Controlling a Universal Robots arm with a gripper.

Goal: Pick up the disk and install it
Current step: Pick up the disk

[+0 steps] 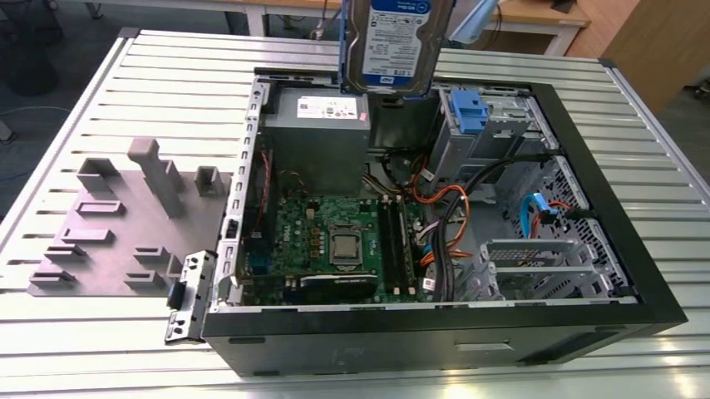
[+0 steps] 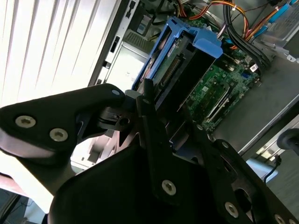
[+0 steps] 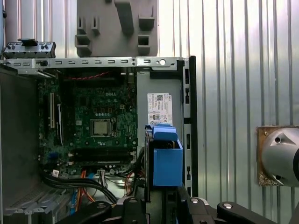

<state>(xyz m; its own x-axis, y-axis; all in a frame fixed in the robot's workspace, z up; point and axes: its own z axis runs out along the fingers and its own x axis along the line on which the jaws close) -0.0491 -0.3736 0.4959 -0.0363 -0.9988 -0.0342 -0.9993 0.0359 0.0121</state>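
One disk (image 1: pixel 395 43) up in the air, folks! It hangs at the top centre of the exterior view, standing on edge, with its white-and-blue label facing the camera and a blue rail down its side. Its lower edge hovers over the open computer case (image 1: pixel 466 337), above the gap between the grey power supply (image 1: pixel 318 137) and the drive cage holding the other blue carrier (image 1: pixel 467 110). It looks clear of both.

Over to the first wrist view, and the gripper (image 3: pixel 161 198) has it. In the second wrist view the black fingers (image 2: pixel 154 135) are clamped on the disk from either side, and its connector edge and blue carrier tab point away toward the case.

Inside the case, the green motherboard (image 1: pixel 332 241) lies flat with a silver processor in its socket. Orange cables (image 1: pixel 444 199) loop beside it, and a blue cable (image 1: pixel 533 212) curls nearer the exterior view's right.

Around the case is a slatted metal tabletop (image 1: pixel 166 83). On the exterior view's left sits a grey fixture plate (image 1: pixel 106 241) with upright blocks. A small metal bracket (image 1: pixel 189 295) lies just beside the case's near corner, between the plate and the case.
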